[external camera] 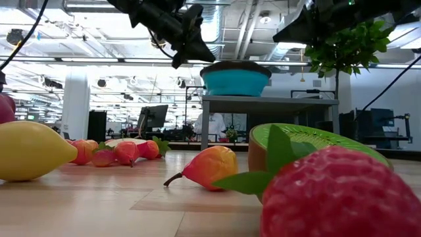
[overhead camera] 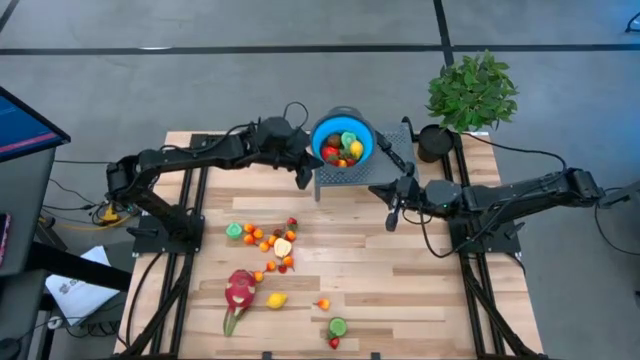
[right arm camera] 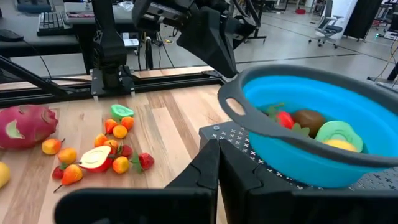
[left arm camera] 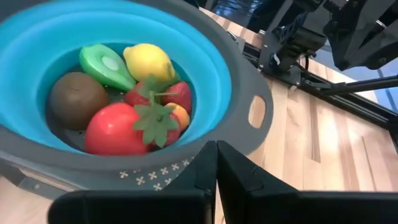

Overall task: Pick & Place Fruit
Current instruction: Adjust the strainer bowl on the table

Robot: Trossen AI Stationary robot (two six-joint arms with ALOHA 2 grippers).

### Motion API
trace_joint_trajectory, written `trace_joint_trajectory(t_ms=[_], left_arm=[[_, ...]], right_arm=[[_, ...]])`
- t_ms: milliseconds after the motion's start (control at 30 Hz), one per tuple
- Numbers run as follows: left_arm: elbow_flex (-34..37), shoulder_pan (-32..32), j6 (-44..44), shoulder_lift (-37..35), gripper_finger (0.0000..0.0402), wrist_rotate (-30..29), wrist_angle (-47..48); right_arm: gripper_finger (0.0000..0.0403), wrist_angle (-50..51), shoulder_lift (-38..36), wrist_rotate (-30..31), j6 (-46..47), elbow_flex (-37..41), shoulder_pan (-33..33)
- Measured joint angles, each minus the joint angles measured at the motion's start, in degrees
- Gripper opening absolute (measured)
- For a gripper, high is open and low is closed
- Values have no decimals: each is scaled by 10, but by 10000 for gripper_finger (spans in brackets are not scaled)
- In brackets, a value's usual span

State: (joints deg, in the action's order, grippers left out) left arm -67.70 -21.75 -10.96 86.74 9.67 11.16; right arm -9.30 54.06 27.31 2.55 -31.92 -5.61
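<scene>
Both hands hang closed and empty beside the blue colander [overhead camera: 343, 140], which sits on a small grey stand [overhead camera: 345, 176] at the far edge of the bench [overhead camera: 420, 290] and already holds several fruits. The left hand [overhead camera: 303, 180] is just off the colander's left rim, the right hand [overhead camera: 392, 215] a little further out on its right.

The loose fruit lies on the near side of both, toward the bench's left half. A cluster of small orange and red pieces [overhead camera: 270, 243] is closest, directly in front of the left hand. The dragon fruit [overhead camera: 238, 293] lies beyond it, its long axis running roughly away from the colander. The left arm looks the nearer for that cluster; the right would have to reach across.
</scene>
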Motion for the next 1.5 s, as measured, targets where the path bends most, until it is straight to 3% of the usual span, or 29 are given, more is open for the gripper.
trace_joint_trajectory(t_ms=[367,633,1000,1233,1500], left_arm=[[0,16,-4,3,1,-2,1],[0,26,-26,-11,1,65,57],[0,79,-27,40,1,-132,15],[0,95,0,49,1,-189,-72],[0,110,0,51,1,-188,-108]], right_arm=[[0,21,0,0,5,0,-5],[0,33,0,0,5,0,-11],[0,37,0,0,5,0,-11],[0,39,0,0,5,0,-12],[0,41,0,0,5,0,-11]])
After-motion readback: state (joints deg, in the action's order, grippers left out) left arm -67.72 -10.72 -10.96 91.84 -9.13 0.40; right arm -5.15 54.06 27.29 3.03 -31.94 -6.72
